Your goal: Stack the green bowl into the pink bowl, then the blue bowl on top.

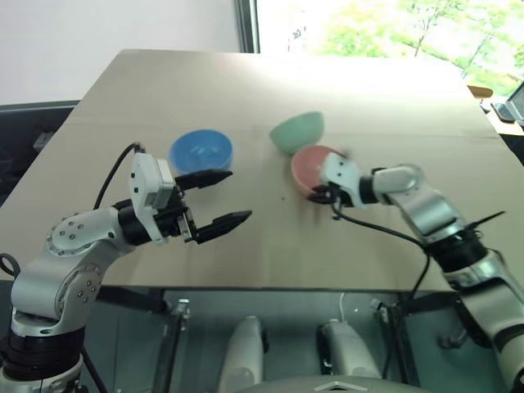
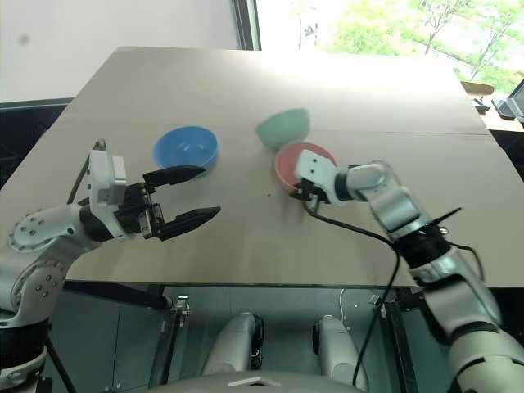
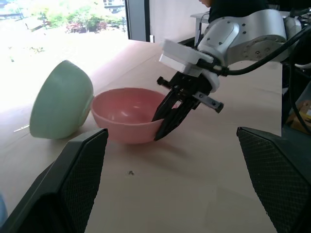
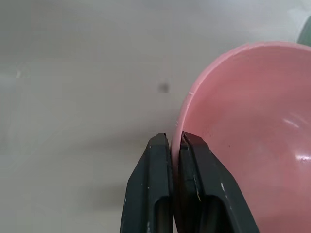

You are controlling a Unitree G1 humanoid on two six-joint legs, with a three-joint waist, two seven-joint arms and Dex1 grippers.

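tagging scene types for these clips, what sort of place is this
Probably an office or lab room set up for robot trials: a plain tan table holding little besides three plastic bowls, a large window with trees outside, and what looks like a desk with equipment at the far right.

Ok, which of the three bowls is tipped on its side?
The green bowl, leaning against the pink bowl; pink and the blue bowl sit upright.

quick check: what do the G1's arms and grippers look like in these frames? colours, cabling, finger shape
Both arms: silver-grey metal links with black joint sections. Each wrist carries a white boxy housing, then a black gripper. Left gripper: two long, tapered black fingers, with cross-hatched inner pads. Right gripper: the same black fingers. A loose black cable loops along each arm.
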